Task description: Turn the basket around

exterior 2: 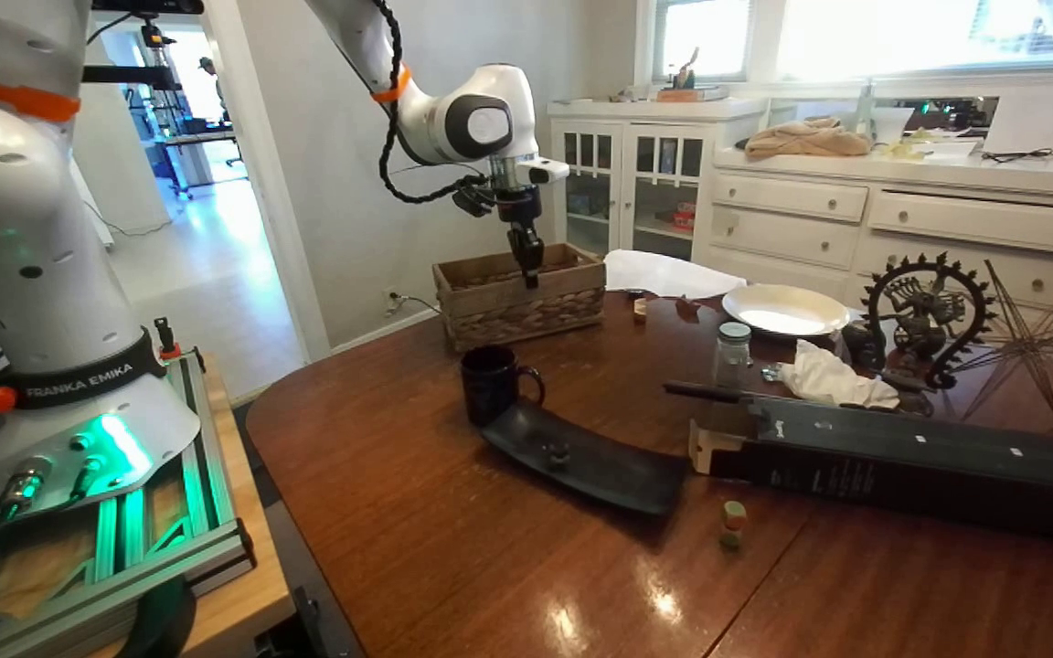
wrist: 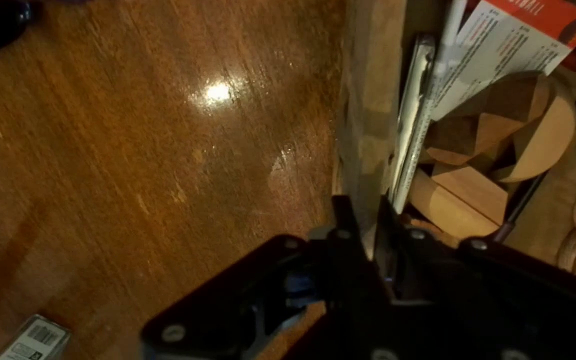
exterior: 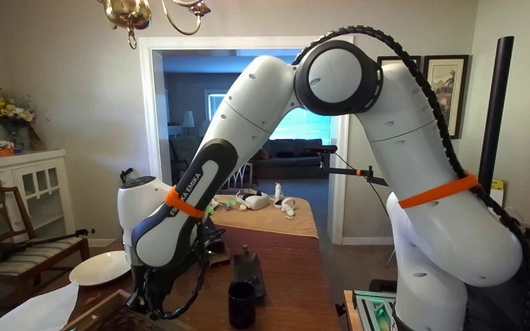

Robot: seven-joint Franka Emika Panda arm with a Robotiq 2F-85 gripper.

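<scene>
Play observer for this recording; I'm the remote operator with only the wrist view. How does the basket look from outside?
Observer: In an exterior view, the basket shows a woven side below a wooden top strip.
Operator: Is there a plate around that I can't see?
Observer: Yes, a white plate rests on the table, apart from the basket.
Operator: And beside the plate?
Observer: A dark statue stands to its right in that same exterior view.
</scene>
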